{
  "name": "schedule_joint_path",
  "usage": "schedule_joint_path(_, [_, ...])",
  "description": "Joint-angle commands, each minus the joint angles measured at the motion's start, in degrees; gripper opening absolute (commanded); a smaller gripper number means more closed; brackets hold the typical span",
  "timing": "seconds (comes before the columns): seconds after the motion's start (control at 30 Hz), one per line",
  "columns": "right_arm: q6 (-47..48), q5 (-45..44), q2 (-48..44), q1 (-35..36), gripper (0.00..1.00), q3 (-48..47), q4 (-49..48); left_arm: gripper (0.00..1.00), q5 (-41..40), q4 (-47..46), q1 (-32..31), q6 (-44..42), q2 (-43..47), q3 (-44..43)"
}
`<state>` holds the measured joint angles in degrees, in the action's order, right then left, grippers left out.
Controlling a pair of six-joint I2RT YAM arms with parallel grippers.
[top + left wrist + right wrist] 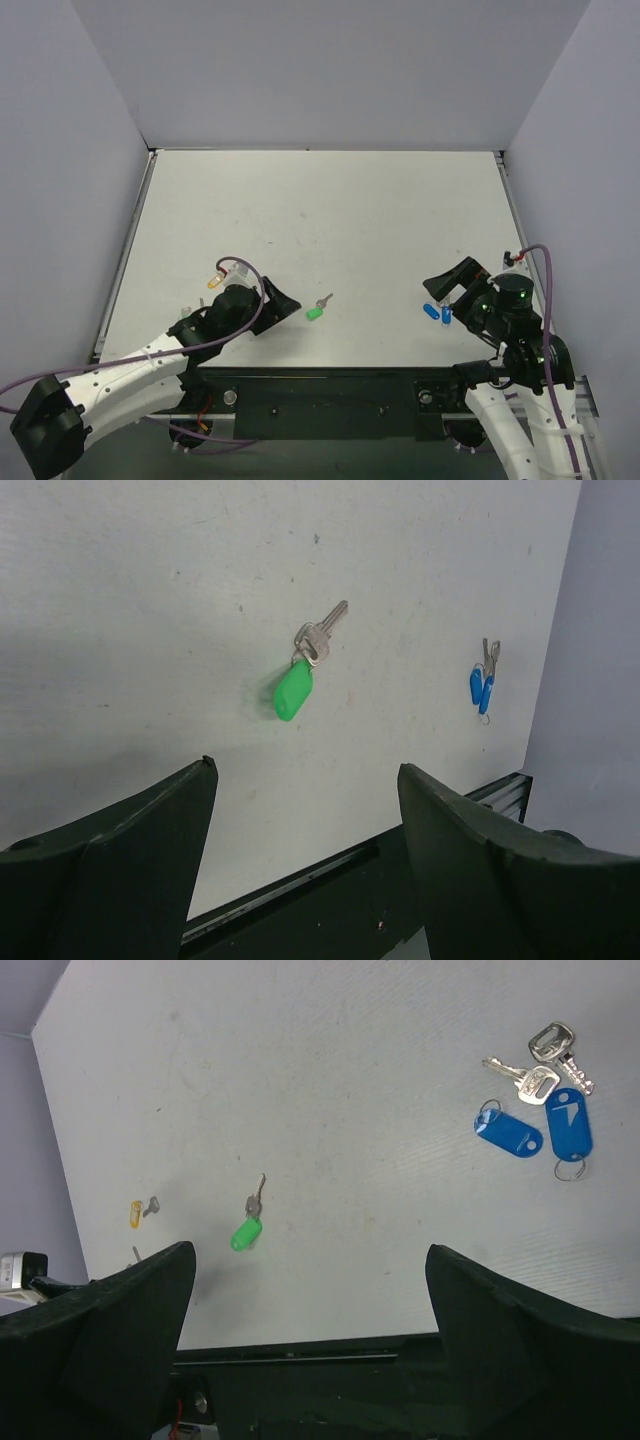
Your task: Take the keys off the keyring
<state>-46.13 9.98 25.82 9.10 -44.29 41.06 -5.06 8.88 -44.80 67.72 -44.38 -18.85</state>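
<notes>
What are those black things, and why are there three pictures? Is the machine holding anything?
They are a robot's two-finger claws: the left gripper and the right gripper, both open, holding nothing. One picture looks down from above; the other two come from cameras on each wrist, so the dark shapes there are the claws' own fingers. On the white table lie a silver key joined to a green tag, more keys with blue tags, and a yellow tag.

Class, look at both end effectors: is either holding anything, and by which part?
Nothing is held. The left end effector and the right end effector are both open and empty; the green tag and its key lie on the table.
</notes>
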Motion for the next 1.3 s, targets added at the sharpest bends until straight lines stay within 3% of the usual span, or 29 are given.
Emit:
schedule_joint_path(0.0, [-1.9,2.4,-0.9,0.5,0.93,1.5,-2.3,0.81,-8.5,-13.9,-4.8,6.1,-4.6,2.2])
schedule_joint_path(0.63, [-2.9,2.9,-1.4,0.5,0.93,3.1,-3.4,0.7,-7.6,-37.3,-7.5,11.6,-25.0,6.8])
schedule_joint_path(0.83, [-2.8,3.0,-1.2,0.5,0.93,3.4,-3.5,0.61,-6.6,-40.7,-7.7,12.2,-29.9,6.5])
schedule_joint_path(1.27, [-2.6,3.4,-1.1,0.5,0.93,3.7,-3.4,0.54,-5.8,-43.9,-8.7,13.6,-36.3,5.2])
